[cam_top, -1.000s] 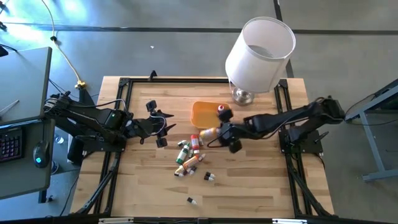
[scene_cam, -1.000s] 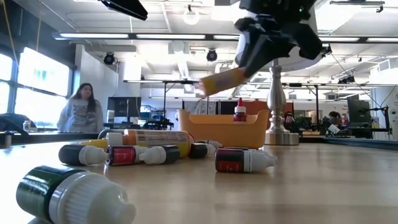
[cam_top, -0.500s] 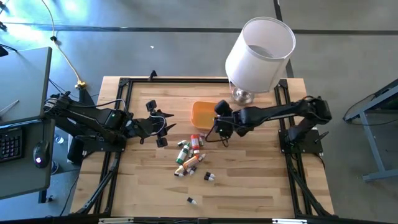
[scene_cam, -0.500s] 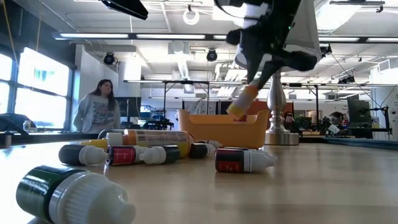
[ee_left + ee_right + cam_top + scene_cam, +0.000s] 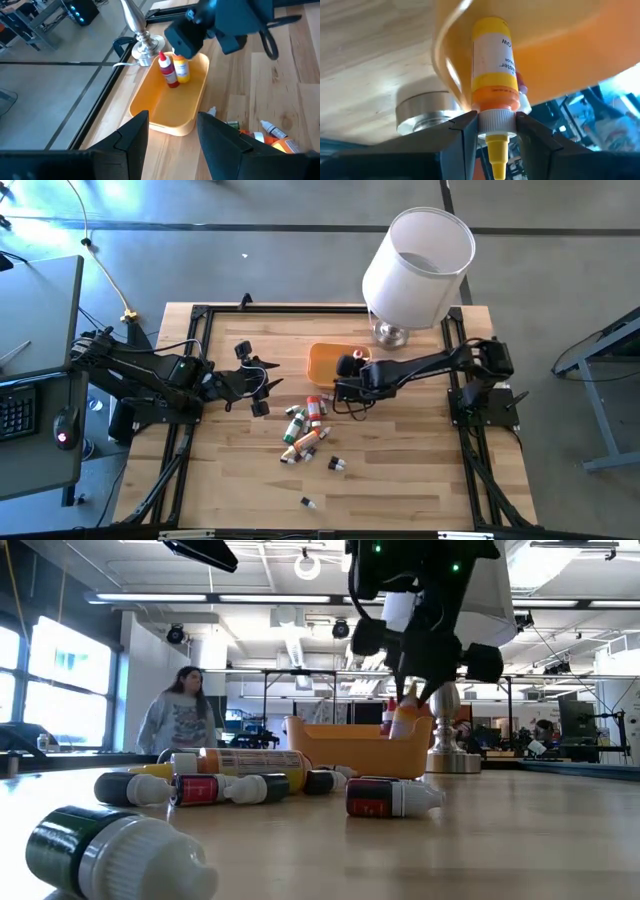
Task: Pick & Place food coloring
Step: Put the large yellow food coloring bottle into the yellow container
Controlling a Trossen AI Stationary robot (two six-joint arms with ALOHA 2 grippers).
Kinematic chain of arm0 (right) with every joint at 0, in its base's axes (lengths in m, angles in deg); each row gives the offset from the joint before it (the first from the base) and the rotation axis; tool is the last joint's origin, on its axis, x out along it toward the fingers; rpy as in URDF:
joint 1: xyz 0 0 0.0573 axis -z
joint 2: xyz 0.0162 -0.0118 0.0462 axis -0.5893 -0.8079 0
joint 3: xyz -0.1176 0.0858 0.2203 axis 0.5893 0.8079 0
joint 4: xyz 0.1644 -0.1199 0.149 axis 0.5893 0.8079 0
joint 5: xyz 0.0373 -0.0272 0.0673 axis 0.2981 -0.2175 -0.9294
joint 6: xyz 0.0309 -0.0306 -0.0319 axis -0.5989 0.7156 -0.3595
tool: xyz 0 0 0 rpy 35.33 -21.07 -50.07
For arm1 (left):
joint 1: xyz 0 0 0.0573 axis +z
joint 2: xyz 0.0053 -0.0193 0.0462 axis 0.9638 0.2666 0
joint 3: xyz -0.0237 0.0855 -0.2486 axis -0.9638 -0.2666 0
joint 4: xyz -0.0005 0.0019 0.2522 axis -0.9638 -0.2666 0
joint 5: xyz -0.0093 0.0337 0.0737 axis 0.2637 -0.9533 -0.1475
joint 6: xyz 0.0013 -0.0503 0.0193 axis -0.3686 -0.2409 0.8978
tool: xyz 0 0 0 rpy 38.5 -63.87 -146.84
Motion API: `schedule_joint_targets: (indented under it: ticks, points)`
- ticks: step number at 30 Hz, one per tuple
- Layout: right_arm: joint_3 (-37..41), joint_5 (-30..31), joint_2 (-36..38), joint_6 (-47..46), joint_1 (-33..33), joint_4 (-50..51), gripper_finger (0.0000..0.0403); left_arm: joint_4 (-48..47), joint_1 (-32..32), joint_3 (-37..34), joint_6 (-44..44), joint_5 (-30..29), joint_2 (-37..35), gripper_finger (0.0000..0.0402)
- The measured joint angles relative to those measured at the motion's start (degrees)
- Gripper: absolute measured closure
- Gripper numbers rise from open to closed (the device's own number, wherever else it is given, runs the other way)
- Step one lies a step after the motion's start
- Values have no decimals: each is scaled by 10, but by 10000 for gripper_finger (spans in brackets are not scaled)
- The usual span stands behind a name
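My right gripper [image 5: 349,372] hangs over the orange tray [image 5: 322,366], shut on a yellow food coloring bottle [image 5: 404,721]. This bottle stands upright inside the tray beside a red one [image 5: 168,71]. The tray wall hides both bases in the low view. Several more food coloring bottles [image 5: 305,428] lie on their sides in a loose pile on the wooden table, near the tray's front. My left gripper [image 5: 260,388] waits open to the left of the pile, above the table. My right gripper pinches the yellow bottle at its white cap [image 5: 494,119], one finger on each side, just below the yellow nozzle. The fingers come slanting down from the table's right. The bottle hangs upright below them, base down inside the tray; whether the base touches the tray floor I cannot tell.
A lamp with a big white shade [image 5: 420,252] and a metal base [image 5: 390,335] stands just behind the tray at the far right. Single bottles lie toward the near edge [image 5: 336,465]. A person walks in the room beyond the table [image 5: 180,720].
My right gripper has gone down and toward the far side, from beside the tray to over it, rolling its wrist. The yellow bottle it carries has turned from lying nearly level to upright and now stands in the tray beside the red bottle.
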State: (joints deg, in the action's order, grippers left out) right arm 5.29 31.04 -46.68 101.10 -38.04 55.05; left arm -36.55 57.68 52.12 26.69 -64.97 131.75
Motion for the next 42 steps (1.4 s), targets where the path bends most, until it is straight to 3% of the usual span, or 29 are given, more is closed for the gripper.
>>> schedule_joint_targets:
  ticks: [18,42]
  points:
    - [-1,53,-56,61,0,-1,292,1,0,0,0,0,0,238]
    - [0,54,-56,41,-17,-13,292,3,0,0,0,1,0,238]
